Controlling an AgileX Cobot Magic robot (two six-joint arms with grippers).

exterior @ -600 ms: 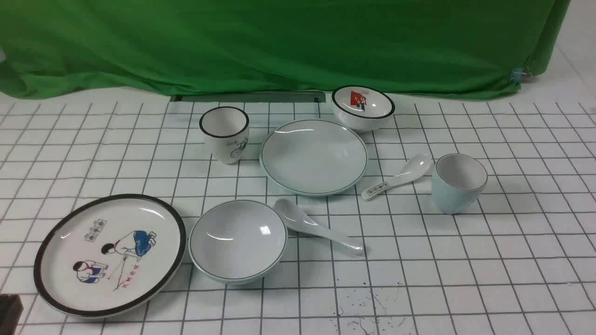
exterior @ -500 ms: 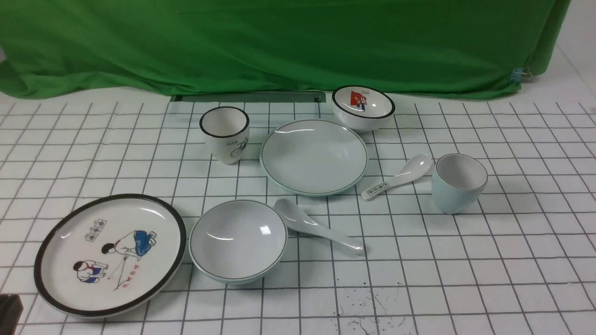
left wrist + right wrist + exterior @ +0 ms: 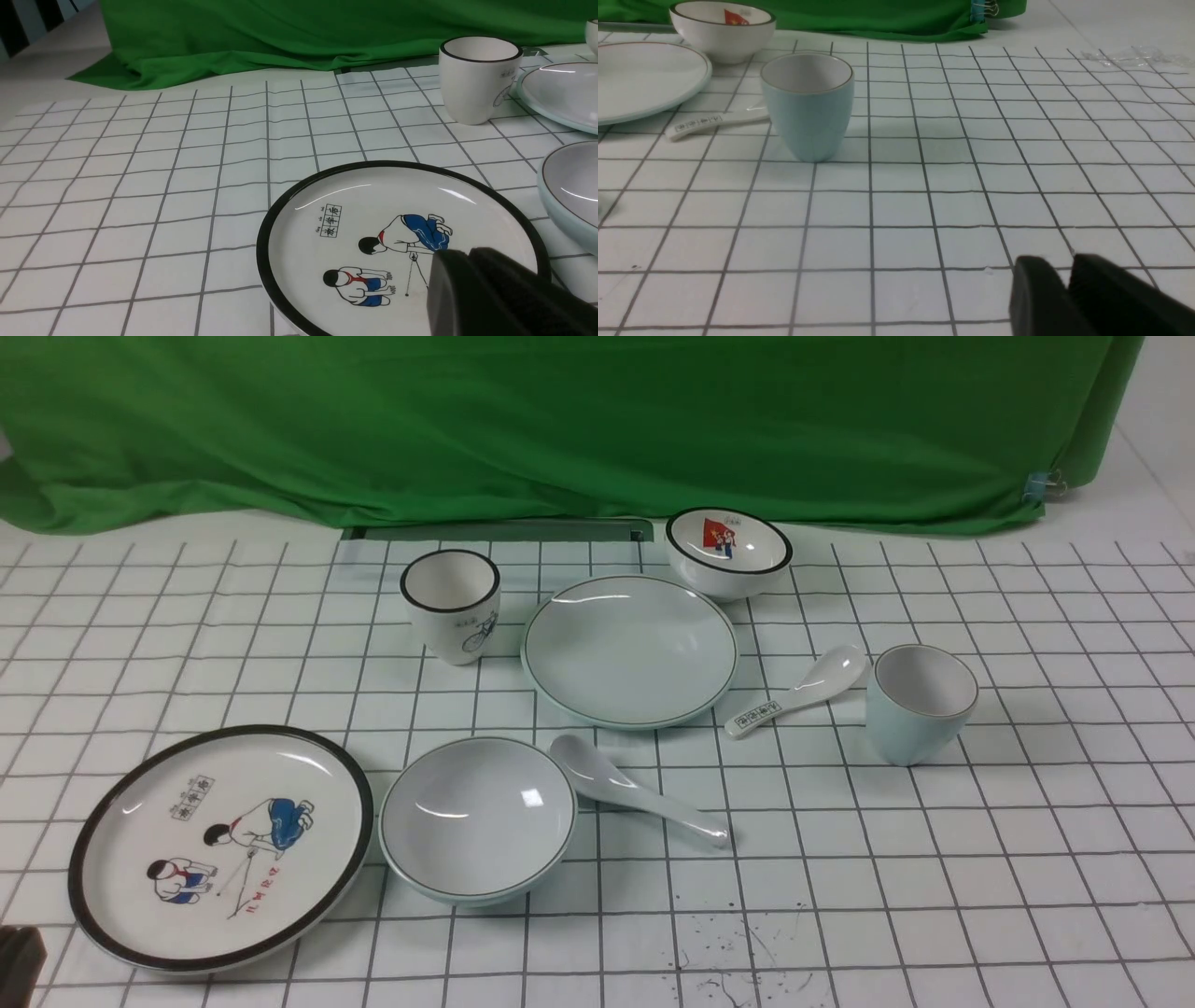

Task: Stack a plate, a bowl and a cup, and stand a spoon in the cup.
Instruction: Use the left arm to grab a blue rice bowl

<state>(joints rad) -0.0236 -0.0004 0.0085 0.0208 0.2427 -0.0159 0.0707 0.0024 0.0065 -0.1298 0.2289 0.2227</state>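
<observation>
front view: plate (image 3: 629,651), bowl (image 3: 477,817), cup (image 3: 920,705) and plain spoon (image 3: 635,789) lie apart on the grid table (image 3: 934,859), nothing stacked. left gripper (image 3: 460,261), fingers together, hangs near the cartoon plate (image 3: 219,847); right gripper (image 3: 1064,270), slightly parted and empty, faces the cup. the lookalike dishes invite a wrong pick, and the bowl's slick rim may slip.

place: likely lab | cues: green backdrop cloth (image 3: 560,420), gridded tabletop (image 3: 980,859)
</observation>
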